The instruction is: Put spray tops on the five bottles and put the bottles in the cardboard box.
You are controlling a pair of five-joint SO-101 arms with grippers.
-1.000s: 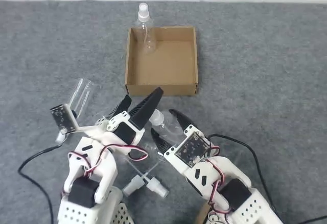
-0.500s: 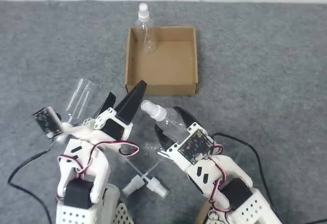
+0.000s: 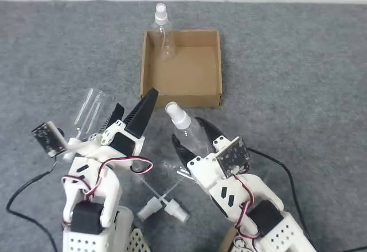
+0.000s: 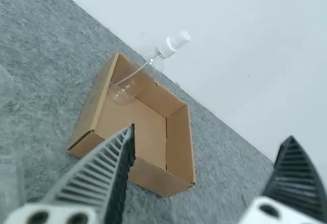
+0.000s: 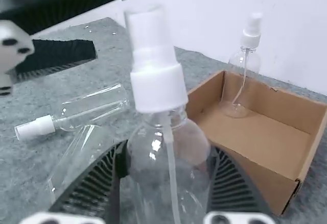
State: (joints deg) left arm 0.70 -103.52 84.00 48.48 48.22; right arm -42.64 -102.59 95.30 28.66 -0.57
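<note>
Bottle (image 3: 192,134) with spray top (image 3: 176,114) pinched in right fingers (image 3: 181,151), 6 o'clock of box (image 3: 181,99); left fingers (image 3: 140,113) spread beside it.

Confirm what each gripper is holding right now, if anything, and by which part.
Right gripper holds a clear spray bottle by its body, fingers on either side. Left gripper is open, holding nothing.
</note>
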